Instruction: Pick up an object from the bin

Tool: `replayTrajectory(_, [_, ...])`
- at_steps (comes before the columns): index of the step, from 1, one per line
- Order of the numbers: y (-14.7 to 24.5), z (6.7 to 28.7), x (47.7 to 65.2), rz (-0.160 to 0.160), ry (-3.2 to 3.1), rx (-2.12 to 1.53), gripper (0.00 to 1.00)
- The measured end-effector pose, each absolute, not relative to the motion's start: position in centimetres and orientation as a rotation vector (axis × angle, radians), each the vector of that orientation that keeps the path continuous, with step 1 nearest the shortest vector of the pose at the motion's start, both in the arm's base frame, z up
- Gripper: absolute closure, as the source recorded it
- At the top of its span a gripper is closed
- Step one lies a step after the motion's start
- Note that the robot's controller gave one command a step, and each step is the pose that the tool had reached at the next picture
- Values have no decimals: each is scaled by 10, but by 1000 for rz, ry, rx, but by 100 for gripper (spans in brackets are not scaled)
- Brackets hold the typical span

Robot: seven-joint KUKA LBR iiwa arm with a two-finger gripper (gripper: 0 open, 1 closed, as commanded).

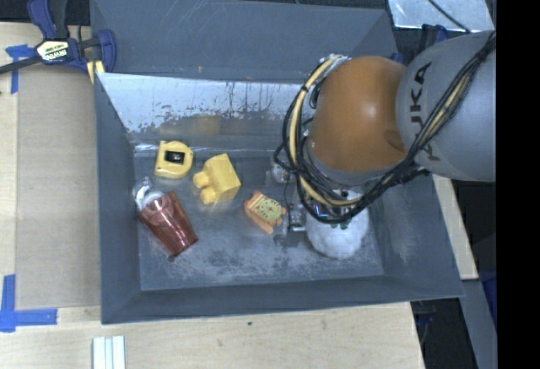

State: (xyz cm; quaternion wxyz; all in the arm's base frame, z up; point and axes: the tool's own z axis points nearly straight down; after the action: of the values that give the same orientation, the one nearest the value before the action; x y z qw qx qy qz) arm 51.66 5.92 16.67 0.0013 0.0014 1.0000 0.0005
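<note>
My gripper is low in the right half of the bin, mostly hidden under the arm's orange cover. Just to its left, touching or nearly touching it, lies a small orange block with a pale speckled face. On the gripper's right, partly under the arm, a white fluffy lump rests on the bin floor. A yellow chunky plastic piece lies further left.
A round yellow tape measure sits at the back left of the floor. A red translucent cup lies on its side at the front left. The arm with its cables covers the bin's right side.
</note>
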Motion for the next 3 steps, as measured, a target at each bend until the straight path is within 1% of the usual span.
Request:
replayTrajectory(1, [59,167,517,1,3139,5,100])
replayTrajectory(2, [59,167,517,1,3139,5,0])
replayTrajectory(3, [59,167,517,1,3139,5,0])
